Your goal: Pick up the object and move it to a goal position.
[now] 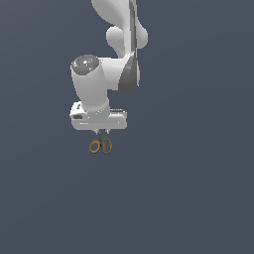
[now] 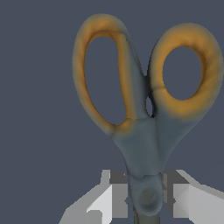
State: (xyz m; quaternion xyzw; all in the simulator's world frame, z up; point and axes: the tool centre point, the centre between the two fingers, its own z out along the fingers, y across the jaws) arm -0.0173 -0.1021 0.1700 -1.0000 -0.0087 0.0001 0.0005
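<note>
Scissors fill the wrist view, pivot pinched between the white fingers, closed snug on it. Judged light, stiff, smooth; a pivot grip suits, though it may swivel. Blades hidden. Exterior view: scissors hang under the hand, rings down; goal unmarked, worktop contact unclear.

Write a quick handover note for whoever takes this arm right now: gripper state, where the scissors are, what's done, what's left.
Gripper: shut on the scissors, fingers clamping either side of the pivot.
Scissors: hanging below the gripper in the exterior view, orange ring handles pointing away from the hand; blades hidden.
Done: the grasp. Whether it is lifted off a surface cannot be told; the background is uniform.
Left: carry to the goal position. No goal marker shows in either view.
</note>
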